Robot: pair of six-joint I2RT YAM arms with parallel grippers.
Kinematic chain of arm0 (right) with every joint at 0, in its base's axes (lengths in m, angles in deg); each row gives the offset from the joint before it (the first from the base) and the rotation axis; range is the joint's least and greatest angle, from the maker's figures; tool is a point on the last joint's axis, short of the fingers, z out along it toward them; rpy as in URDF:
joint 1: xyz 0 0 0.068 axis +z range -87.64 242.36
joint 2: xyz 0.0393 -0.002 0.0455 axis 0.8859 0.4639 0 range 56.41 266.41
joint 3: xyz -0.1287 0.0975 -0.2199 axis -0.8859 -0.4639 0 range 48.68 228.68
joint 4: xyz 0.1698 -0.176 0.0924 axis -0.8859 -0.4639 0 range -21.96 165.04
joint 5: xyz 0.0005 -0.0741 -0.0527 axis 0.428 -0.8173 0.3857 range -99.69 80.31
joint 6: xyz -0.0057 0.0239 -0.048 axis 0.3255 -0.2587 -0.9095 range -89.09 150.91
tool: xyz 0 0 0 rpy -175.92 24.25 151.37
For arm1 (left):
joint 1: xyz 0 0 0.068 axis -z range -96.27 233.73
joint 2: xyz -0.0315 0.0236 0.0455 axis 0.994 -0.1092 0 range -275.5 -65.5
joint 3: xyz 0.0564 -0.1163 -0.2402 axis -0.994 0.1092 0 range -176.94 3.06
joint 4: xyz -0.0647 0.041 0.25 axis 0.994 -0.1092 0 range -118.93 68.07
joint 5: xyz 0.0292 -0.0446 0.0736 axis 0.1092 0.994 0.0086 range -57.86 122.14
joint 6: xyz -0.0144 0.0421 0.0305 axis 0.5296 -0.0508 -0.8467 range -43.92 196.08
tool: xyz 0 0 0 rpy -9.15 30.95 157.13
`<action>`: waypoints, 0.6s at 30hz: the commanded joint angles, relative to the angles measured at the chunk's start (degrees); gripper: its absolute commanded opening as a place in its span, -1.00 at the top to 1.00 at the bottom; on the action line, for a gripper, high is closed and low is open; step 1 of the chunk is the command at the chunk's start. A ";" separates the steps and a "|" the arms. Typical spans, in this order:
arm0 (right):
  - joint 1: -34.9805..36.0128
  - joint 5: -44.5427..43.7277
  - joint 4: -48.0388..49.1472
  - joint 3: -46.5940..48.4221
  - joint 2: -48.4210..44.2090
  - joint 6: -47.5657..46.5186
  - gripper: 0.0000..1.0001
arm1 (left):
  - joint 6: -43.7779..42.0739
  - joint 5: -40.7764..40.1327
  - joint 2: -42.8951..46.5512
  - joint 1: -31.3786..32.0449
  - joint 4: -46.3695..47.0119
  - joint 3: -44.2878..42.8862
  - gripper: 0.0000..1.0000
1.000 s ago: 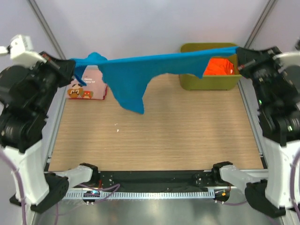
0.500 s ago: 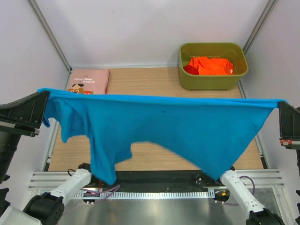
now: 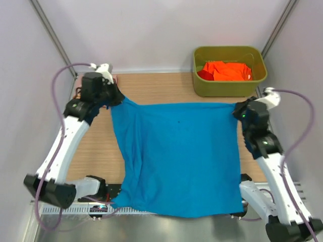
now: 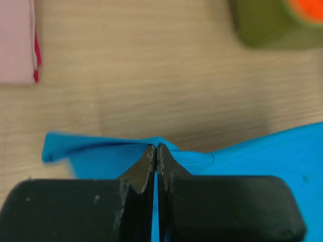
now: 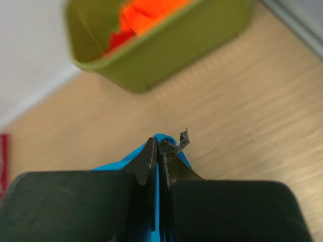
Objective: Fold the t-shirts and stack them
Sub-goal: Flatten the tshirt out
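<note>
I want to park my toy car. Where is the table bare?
Bare wood lies behind the blue shirt, left of the bin. A thin strip shows beside the shirt's left edge, under the left arm. The shirt covers the middle and front.

Place: a robot test cell in a lab, not a home.
Enclosure: plain white panels [image 3: 166,30] closed off the back and sides, joined by grey metal posts [image 3: 54,38].
Bench: a wood-grain table [image 3: 166,88] sat in a metal frame, with a perforated rail [image 3: 83,208] at its near edge.
Machines: a left arm [image 3: 68,143] and a right arm [image 3: 275,169] stood at that edge, trailing loose cables [image 3: 75,64].
Props: one olive-green plastic bin [image 3: 227,88] stood on the bench.
</note>
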 commanded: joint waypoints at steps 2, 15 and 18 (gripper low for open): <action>-0.22 -4.26 24.77 -12.41 8.15 -1.63 0.97 | -5.97 -2.67 -12.79 -0.34 11.90 1.28 0.99; -9.18 -0.23 26.14 0.65 28.85 -5.76 0.98 | -15.29 -8.98 -37.10 -0.52 8.48 -22.90 0.99; -9.27 1.09 22.52 5.93 26.48 -6.56 0.98 | -14.51 -9.88 -32.27 -0.52 8.57 -21.50 0.99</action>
